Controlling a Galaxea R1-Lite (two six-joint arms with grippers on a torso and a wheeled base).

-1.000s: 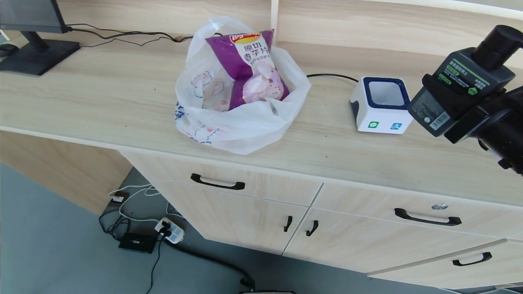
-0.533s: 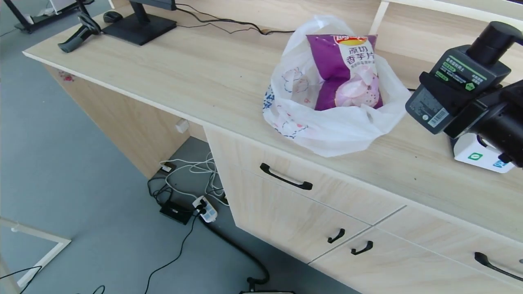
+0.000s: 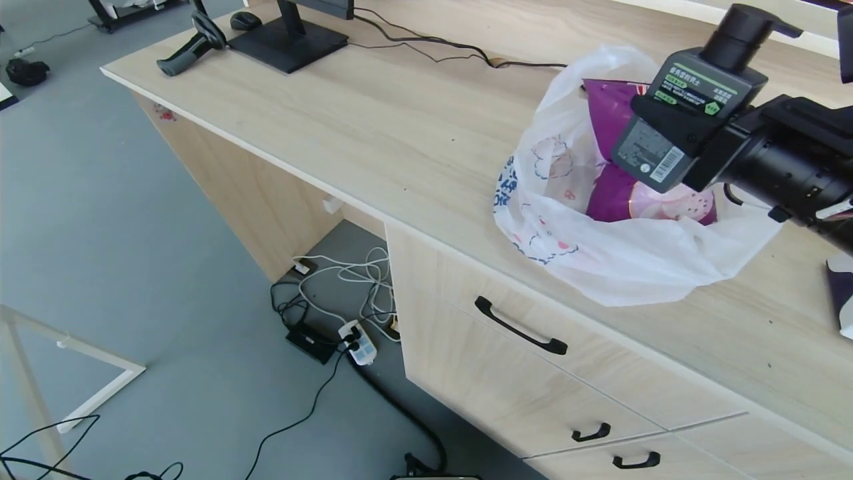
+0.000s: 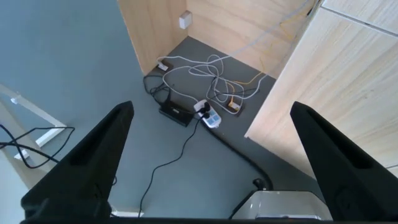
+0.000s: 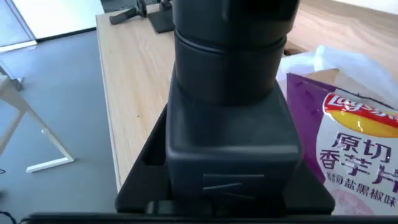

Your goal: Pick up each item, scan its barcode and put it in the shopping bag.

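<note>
My right gripper (image 3: pixel 693 150) is shut on a dark grey pump bottle (image 3: pixel 693 110) with a black pump top and a barcode label. It holds the bottle tilted just above the mouth of the white shopping bag (image 3: pixel 620 253) on the wooden counter (image 3: pixel 400 133). A purple chip bag (image 3: pixel 610 193) stands inside the shopping bag. The right wrist view looks along the bottle (image 5: pixel 227 130) toward the chip bag (image 5: pixel 351 149). My left gripper (image 4: pixel 205 168) hangs open over the grey floor beside the counter, with nothing between its fingers.
A monitor stand (image 3: pixel 290 43), a handheld scanner (image 3: pixel 190 47), a mouse (image 3: pixel 245 20) and cables lie at the counter's far left. The white scanner box (image 3: pixel 841 300) shows at the right edge. Drawers with black handles (image 3: pixel 520 327) front the counter; a power strip (image 3: pixel 356 340) lies on the floor.
The head view has swung, shifting the whole scene rightward. Relative to the shopping bag, the bottle in my right gripper has moved from over the scanner box to above the bag's mouth.
</note>
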